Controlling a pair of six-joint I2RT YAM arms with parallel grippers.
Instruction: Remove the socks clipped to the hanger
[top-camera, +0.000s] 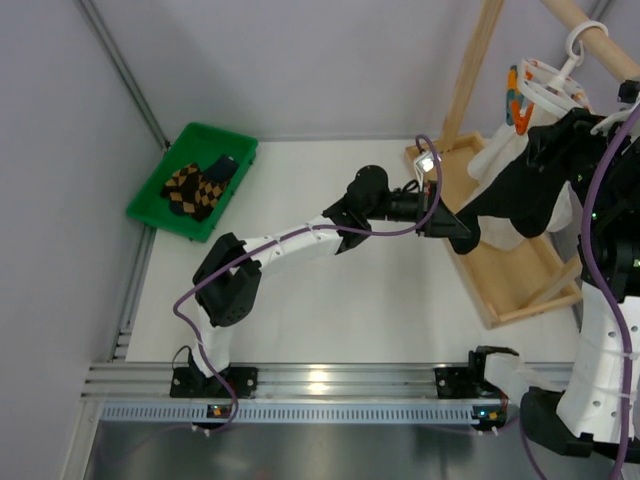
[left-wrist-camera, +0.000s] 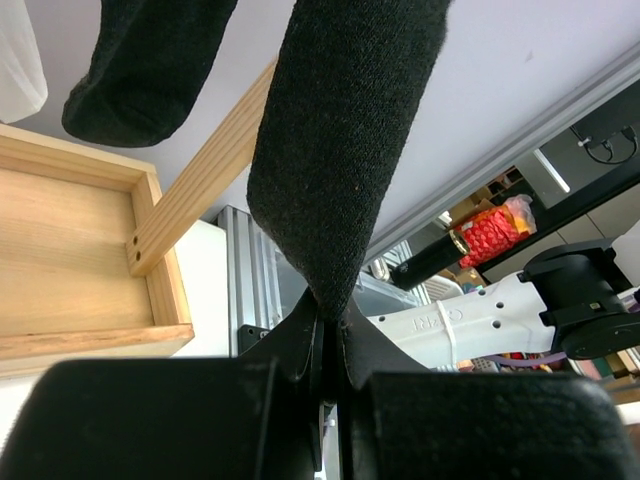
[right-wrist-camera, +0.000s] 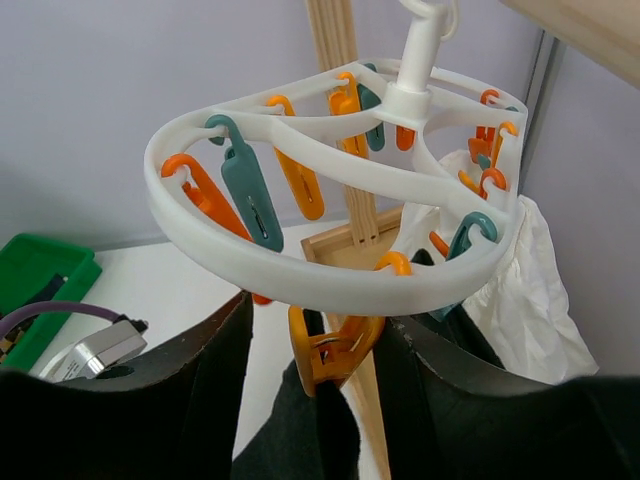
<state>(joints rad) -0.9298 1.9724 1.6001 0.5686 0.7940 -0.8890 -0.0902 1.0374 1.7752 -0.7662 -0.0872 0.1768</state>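
Left tool (left-wrist-camera: 330, 335) pinched shut on sock (left-wrist-camera: 345, 150), hanging from hanger (right-wrist-camera: 200, 240), 2 o'clock from arms. Right tool (right-wrist-camera: 315, 345) gapes around clip (right-wrist-camera: 325, 355). Risk: pulling before clip opens swings hanger, stretches sock.

Hardly any lettering can be read.
The left wrist view carries some. To the lower right of the dark sock (left-wrist-camera: 340, 150), raised letters run along a white arm link (left-wrist-camera: 470, 322), white on white, and only an ending like "RT" can be made out. Farther right of the sock, a red bag (left-wrist-camera: 488, 232) shows print too small to read.
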